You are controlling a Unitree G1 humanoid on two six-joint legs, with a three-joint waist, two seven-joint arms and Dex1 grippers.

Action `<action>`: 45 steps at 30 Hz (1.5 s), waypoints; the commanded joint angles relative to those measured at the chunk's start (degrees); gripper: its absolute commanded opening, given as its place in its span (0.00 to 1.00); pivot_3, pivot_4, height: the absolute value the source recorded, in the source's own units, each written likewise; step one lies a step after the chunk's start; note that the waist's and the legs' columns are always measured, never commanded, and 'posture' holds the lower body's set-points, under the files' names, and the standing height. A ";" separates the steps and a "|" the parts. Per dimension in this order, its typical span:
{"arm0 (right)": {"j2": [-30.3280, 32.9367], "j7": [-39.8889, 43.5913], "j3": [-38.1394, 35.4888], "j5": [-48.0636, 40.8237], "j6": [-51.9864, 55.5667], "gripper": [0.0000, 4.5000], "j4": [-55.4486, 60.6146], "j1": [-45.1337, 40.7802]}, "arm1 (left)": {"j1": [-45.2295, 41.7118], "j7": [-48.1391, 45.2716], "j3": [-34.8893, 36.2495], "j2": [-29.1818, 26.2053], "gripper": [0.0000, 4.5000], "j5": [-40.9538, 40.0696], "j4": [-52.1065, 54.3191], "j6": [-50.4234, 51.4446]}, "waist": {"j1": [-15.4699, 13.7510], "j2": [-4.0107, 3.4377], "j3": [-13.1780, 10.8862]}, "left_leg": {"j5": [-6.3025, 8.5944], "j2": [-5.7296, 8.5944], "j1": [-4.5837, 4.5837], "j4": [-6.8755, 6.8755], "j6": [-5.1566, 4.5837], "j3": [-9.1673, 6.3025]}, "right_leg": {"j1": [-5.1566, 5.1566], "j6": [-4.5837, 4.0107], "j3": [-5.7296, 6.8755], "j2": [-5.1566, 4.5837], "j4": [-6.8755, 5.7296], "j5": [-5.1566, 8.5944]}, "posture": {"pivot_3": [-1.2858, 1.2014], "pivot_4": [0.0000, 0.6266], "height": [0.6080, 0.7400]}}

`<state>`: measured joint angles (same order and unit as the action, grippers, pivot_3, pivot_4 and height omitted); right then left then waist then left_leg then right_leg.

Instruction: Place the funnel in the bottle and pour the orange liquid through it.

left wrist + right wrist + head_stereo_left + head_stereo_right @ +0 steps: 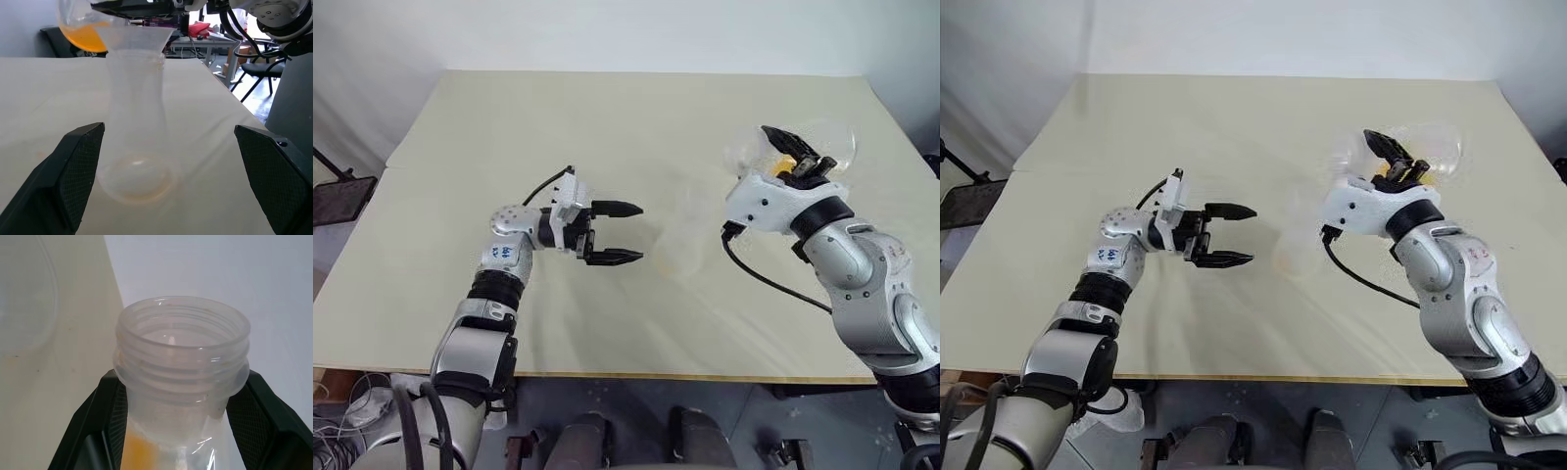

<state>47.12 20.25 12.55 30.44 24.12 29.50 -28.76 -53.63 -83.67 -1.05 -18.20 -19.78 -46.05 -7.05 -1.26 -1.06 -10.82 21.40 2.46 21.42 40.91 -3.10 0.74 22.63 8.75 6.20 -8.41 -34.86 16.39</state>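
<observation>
Gripping wide-mouthed flask point(182, 367) of orange liquid point(85, 36) in right gripper point(181, 396); tilted above funnel point(134, 36) seated in bottle point(136, 122). Left gripper point(612, 233) spread wide beside bottle.

a big pale cream table point(607, 127) takes up the middle, with a faint seam at nine o'clock. pale grey-white wall point(626, 29) across twelve o'clock. dark grey floor point(636, 411) at six. in the left wrist view, black office chairs point(254, 73) at two o'clock, and a desk point(205, 41) with a red item point(198, 28) near one.
</observation>
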 commanded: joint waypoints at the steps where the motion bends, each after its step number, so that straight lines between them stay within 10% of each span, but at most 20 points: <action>1: 1.95 0.63 -0.56 4.48 -6.44 0.54 0.46 -1.00 | -1.38 -0.48 1.00 -0.69 1.00 0.23 0.57 -0.92 | 0.00 0.00 0.00 | 0.00 0.00 0.00 0.00 0.00 0.00 | 0.00 0.00 0.00 0.00 0.00 0.00 | 0.52 0.24 1.00; 45: -0.01 -1.55 -7.17 17.10 -28.28 0.54 -6.45 0.80 | -0.49 0.43 4.28 0.15 1.00 -2.38 4.61 2.68 | 0.04 0.02 -0.01 | 0.00 -0.01 0.02 0.00 0.00 -0.05 | 0.00 0.00 0.04 0.00 0.00 0.00 | 0.52 0.24 1.00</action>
<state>47.11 19.81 8.34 47.01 -3.75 22.02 -27.79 -54.21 -83.15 2.32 -18.18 -20.95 -43.50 -4.42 -1.22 -1.04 -10.83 21.40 2.45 21.44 40.91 -3.10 0.70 22.62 8.75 6.24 -8.41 -34.87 16.38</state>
